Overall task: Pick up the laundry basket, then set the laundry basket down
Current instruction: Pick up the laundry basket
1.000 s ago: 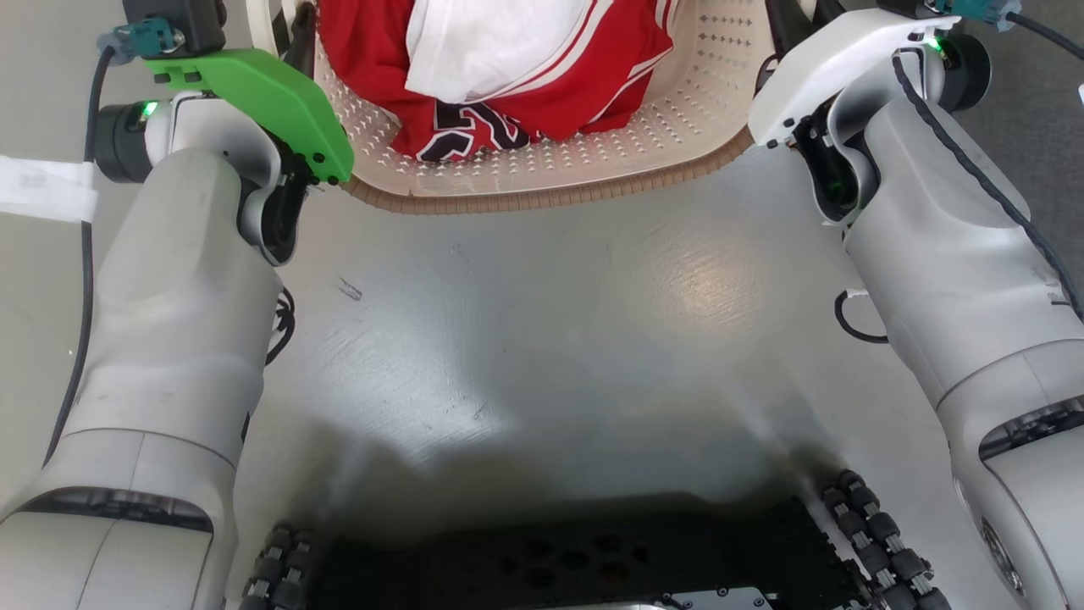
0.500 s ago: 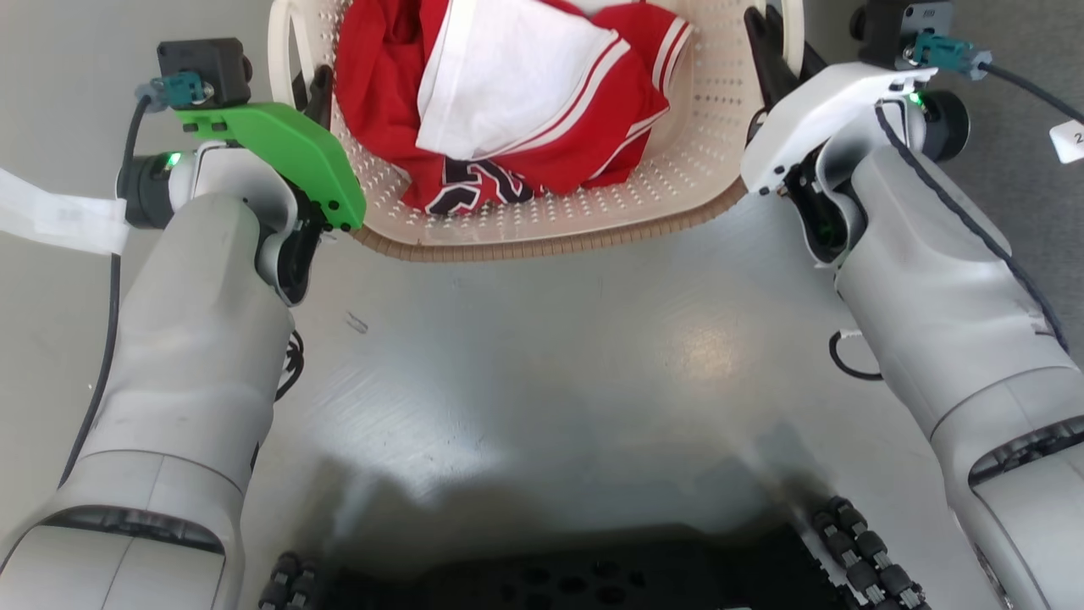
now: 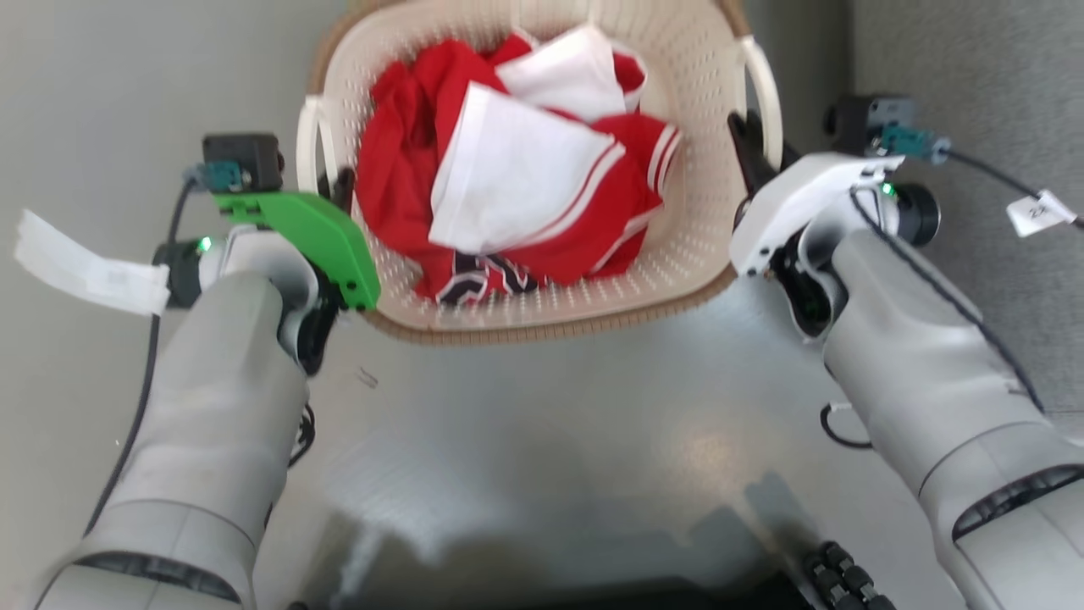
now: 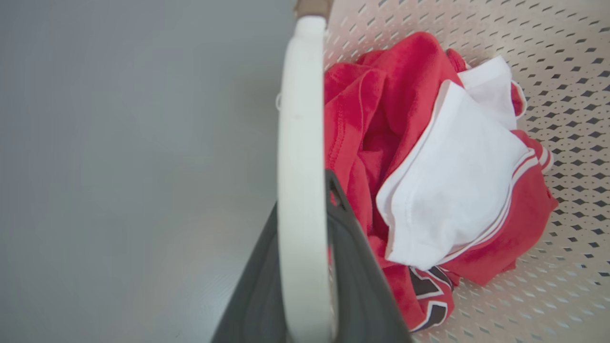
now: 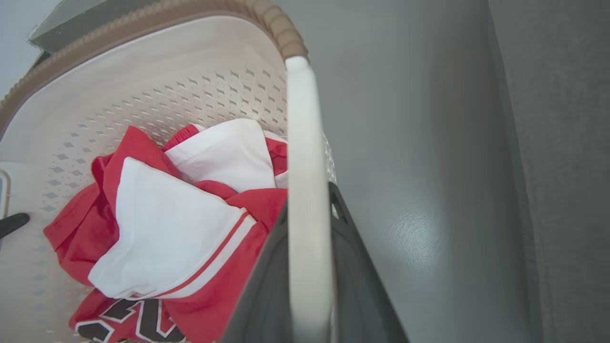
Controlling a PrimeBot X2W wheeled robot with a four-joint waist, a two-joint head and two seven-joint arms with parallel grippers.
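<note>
A smooth grey floor (image 3: 542,407) is spreading across the room, glossy and catching a soft patch of light (image 3: 707,445) near its middle. A darker, coarse grey sofa (image 3: 974,59) is standing along its right edge. A small dark scuff (image 3: 367,377) is showing towards the left.

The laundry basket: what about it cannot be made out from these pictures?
- Underside of the laundry basket: head view looks down from above; its own walls hide whether it touches the floor.
- Its far rim: cut off by the head view's top edge.
- Print on the red garment: head view, half covered by the white cloth, unreadable.
- Inner faces of the left gripper and right gripper: wrist views, the white handles cover them.
</note>
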